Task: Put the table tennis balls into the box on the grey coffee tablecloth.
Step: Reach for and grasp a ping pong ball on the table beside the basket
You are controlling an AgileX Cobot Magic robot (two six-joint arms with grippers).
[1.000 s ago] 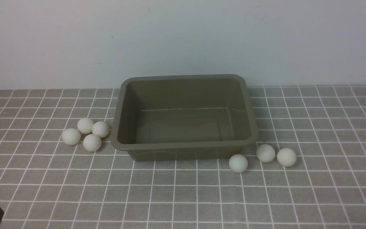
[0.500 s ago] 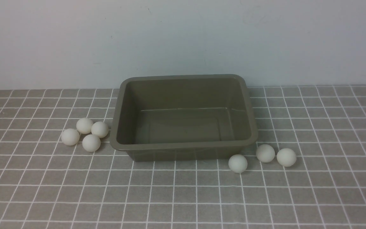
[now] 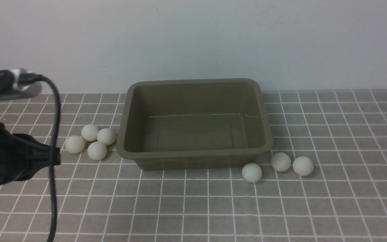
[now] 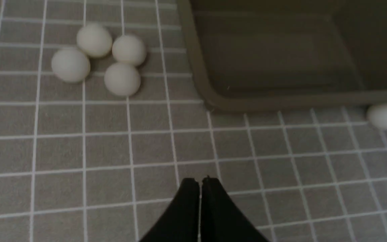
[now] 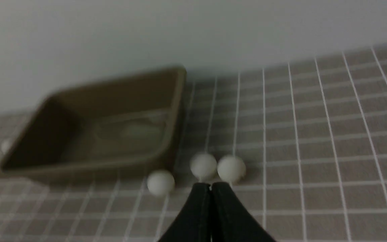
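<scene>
At the left of the front view, four balls [image 3: 90, 132] lie in a cluster on the cloth [image 3: 193, 198] — none boxed. The left gripper [image 4: 201, 183] has its fingers together, holding nothing. In the middle sits the box [image 3: 193, 154], with no ball in it. Right of centre, three more balls [image 3: 281, 162] wait near its corner — so all seven remain. The right gripper [image 5: 210, 186] is closed too, on nothing.

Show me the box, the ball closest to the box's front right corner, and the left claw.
Box [image 3: 193, 154]: front view, near rim.
Ball [image 3: 252, 172]: front view, middle of its visible side.
Left claw [image 4: 200, 183]: left wrist view, between its fingertips.
</scene>
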